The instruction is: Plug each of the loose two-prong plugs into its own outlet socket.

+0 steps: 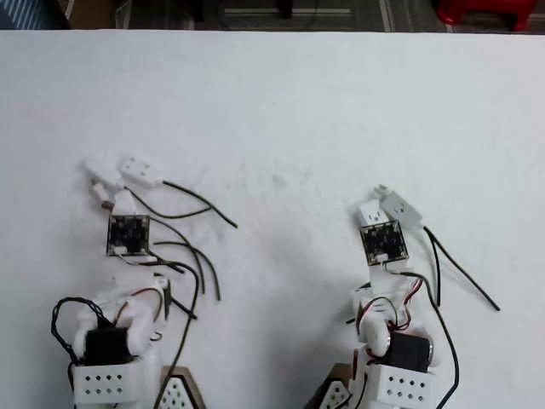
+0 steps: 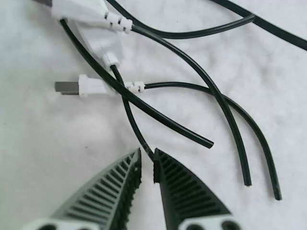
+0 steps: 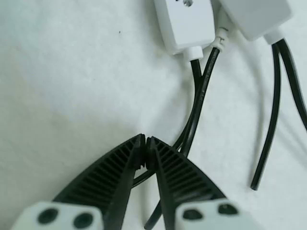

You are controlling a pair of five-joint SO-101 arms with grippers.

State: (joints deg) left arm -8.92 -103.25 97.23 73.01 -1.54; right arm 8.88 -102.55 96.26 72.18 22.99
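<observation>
In the high view two white outlet sockets [image 1: 140,170] and a loose plug [image 1: 102,194] lie ahead of the left arm. Two more sockets [image 1: 400,207] lie ahead of the right arm. The left wrist view has a white two-prong plug [image 2: 79,86] lying flat and apart from the sockets [image 2: 103,44]. My left gripper [image 2: 147,160] hovers short of it, its fingers a narrow slit apart, and a black cable [image 2: 129,110] runs under the slit. My right gripper [image 3: 145,143] is shut with nothing in it, over the black cables [image 3: 197,96] of a socket and a plug.
Loose black cable ends [image 2: 247,181] fan out over the white table [image 1: 281,111] beside the left arm. More cables [image 1: 464,273] trail off beside the right arm. The table's far half is bare white, with floor and a red object [image 1: 485,10] beyond its back edge.
</observation>
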